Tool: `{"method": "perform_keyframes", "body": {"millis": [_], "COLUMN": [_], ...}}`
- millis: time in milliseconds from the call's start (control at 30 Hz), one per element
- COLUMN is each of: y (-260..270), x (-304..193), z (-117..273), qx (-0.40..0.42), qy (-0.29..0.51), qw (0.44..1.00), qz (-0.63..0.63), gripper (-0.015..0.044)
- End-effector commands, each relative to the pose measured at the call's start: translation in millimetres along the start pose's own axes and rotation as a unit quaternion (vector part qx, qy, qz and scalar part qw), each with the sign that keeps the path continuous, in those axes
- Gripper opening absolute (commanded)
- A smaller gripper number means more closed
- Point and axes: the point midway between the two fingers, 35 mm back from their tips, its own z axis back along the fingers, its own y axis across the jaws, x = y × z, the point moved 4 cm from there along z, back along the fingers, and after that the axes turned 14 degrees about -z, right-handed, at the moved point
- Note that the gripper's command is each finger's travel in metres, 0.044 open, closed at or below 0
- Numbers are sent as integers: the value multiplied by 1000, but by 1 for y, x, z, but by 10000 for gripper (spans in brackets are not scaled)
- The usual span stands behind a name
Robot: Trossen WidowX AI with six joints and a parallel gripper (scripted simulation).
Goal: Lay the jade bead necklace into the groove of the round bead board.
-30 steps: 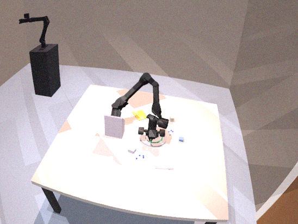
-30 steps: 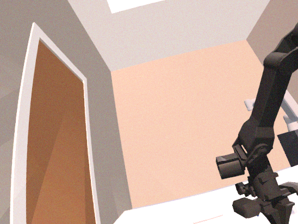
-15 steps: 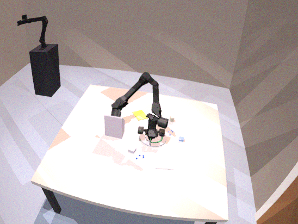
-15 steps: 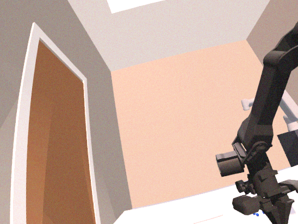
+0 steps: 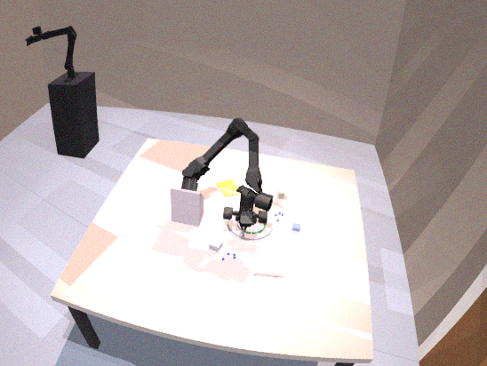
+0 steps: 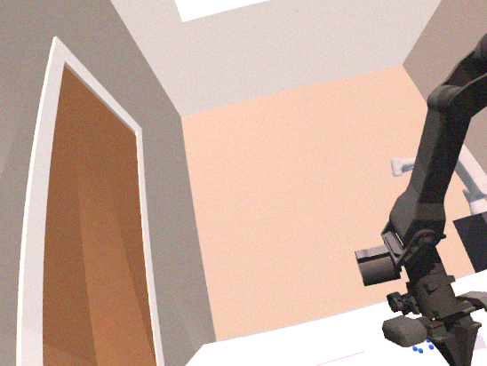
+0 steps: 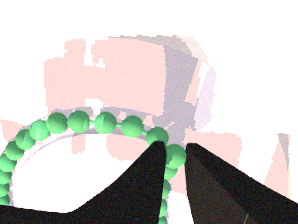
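The jade bead necklace (image 5: 255, 232) (image 7: 105, 122) is a loop of green beads at the round bead board (image 5: 263, 236), a pale disc under the arm. My gripper (image 5: 243, 227) (image 7: 173, 152) points down over the board's near left part and is shut on a bead of the necklace. In the wrist view the beads curve left from the fingertips along a pale curved band, while others run nearly straight down behind the fingers. The fingers hide part of the loop, and glare makes the groove hard to see. In the exterior view the fingertips are cut off.
An upright pale panel (image 5: 187, 207) stands left of the board, a yellow square (image 5: 227, 187) behind it. A grey block (image 5: 216, 245), blue block (image 5: 296, 227), pale cube (image 5: 281, 194), small blue dots (image 5: 228, 256) and a thin stick (image 5: 268, 274) surround it.
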Motion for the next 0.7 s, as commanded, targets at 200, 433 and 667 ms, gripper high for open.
{"method": "perform_keyframes", "body": {"millis": [200, 433, 667], "y": [-2, 0, 0], "x": [1, 0, 0], "z": [-8, -6, -6], "qx": [-2, 1, 1], "qy": [-1, -2, -2], "qw": [1000, 1000, 1000], "qz": [1, 5, 5], "gripper": [0, 105, 289]}}
